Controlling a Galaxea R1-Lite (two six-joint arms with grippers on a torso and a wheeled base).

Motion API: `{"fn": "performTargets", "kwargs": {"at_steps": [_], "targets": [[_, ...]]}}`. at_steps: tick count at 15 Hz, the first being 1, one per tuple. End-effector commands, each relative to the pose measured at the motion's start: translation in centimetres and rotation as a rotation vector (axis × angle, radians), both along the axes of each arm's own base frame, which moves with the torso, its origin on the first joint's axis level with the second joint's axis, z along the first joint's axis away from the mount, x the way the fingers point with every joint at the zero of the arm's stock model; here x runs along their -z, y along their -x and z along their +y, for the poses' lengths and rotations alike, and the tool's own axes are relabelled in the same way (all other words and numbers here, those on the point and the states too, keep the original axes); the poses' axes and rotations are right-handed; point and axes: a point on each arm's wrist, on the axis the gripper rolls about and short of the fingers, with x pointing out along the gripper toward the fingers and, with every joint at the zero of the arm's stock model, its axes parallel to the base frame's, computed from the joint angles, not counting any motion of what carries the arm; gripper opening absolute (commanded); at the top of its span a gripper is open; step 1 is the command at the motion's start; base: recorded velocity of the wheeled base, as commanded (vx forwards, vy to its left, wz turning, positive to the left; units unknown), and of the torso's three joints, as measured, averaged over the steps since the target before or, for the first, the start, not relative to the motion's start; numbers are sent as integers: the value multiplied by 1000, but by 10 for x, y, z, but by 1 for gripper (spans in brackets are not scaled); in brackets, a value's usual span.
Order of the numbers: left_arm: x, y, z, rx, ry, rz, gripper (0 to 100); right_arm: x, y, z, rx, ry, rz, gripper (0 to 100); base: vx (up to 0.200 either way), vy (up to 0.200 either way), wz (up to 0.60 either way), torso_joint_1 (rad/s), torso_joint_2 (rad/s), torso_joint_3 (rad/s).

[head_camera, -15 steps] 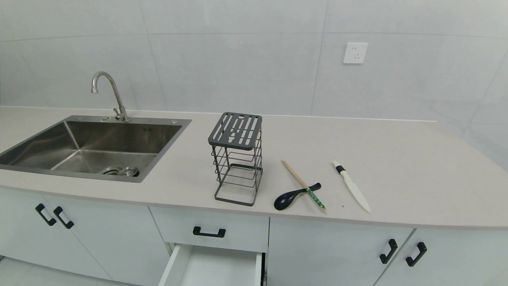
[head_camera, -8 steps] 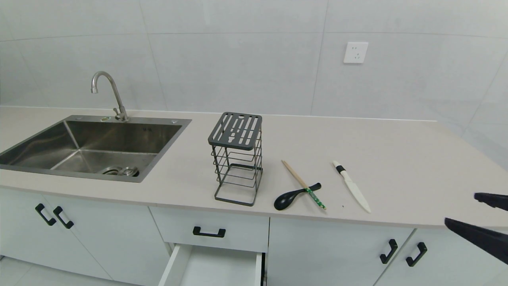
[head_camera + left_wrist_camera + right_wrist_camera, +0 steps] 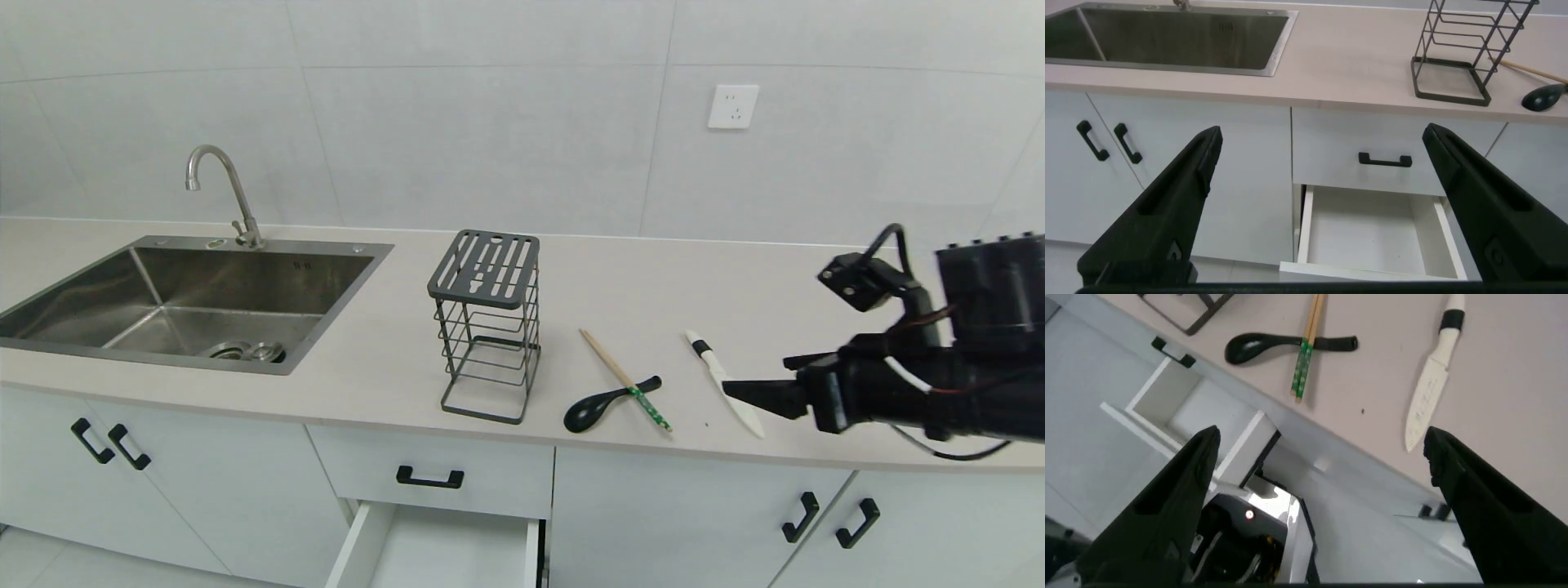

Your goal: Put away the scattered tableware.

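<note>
Glossy black spoon [image 3: 604, 403], seemingly wooden chopsticks [image 3: 624, 379], brushed-steel sink [image 3: 237, 282].

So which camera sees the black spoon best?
The right wrist view: the whole black spoon lies close, chopsticks across its handle. The head view shows it farther off; the left wrist view catches just its bowl.

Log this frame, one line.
right gripper open, near knife | left gripper open, facing open drawer | spoon, chopsticks, knife on counter | rack empty

Knife [image 3: 709, 360] blade partly behind right fingers [image 3: 758, 398]; drawer [image 3: 441, 549] half off-frame.
</note>
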Motion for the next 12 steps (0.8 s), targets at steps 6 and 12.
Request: {"fn": "performTargets", "kwargs": {"at_steps": [6,12], "targets": [[0,0,0,0,3,1,100,72,-46,57,36,78,140,100,0,0,0,0,0,0],[0,0,0,-3,23,1,100,94,-56,73,47,128,136,100,0,0,0,0,0,0]]}}
